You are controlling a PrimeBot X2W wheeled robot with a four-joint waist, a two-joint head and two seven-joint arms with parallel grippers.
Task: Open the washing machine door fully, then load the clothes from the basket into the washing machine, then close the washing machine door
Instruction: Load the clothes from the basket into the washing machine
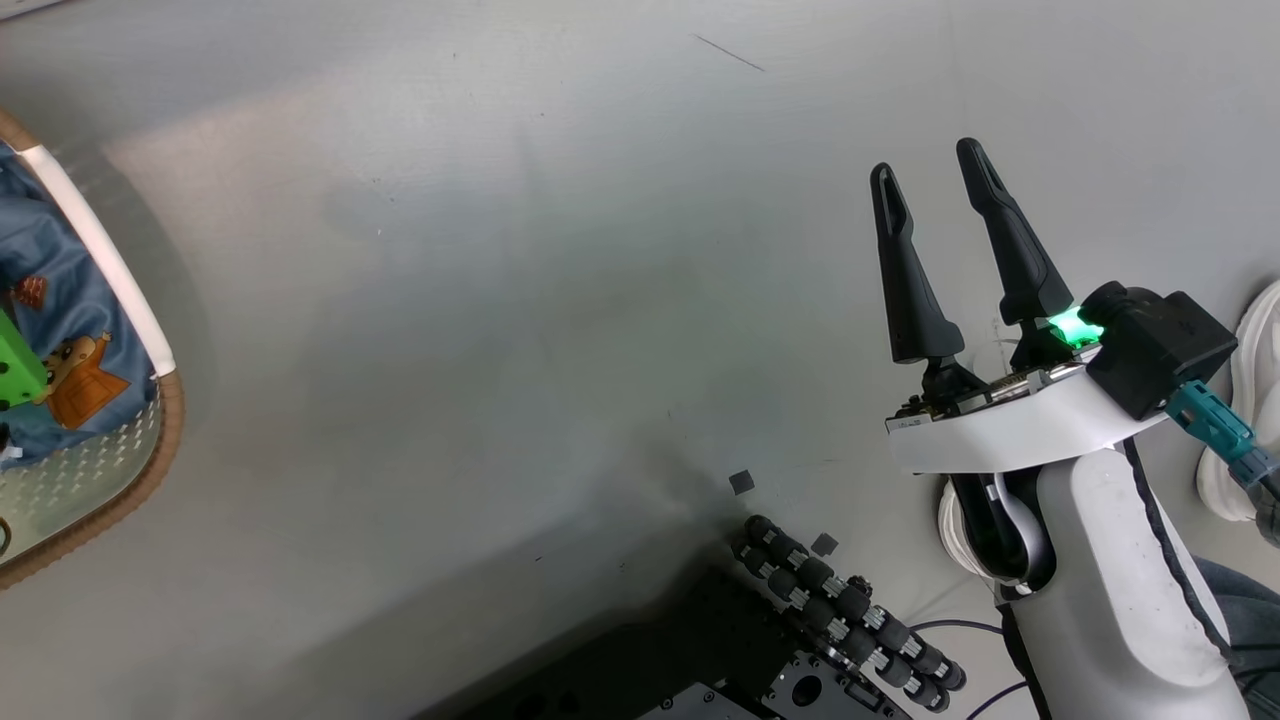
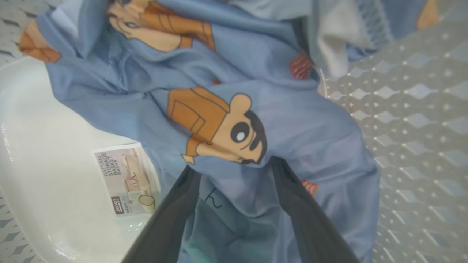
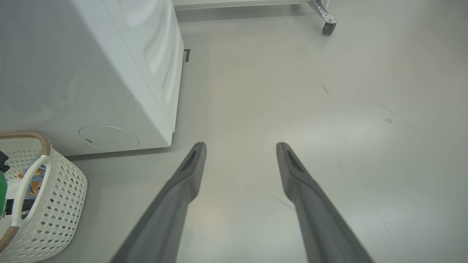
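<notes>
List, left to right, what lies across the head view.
basket holding the clothes → grey floor → right gripper, jaws open → a person's white shoe at the right edge.

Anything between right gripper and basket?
No. In the head view, bare floor runs from the right gripper to the basket.
</notes>
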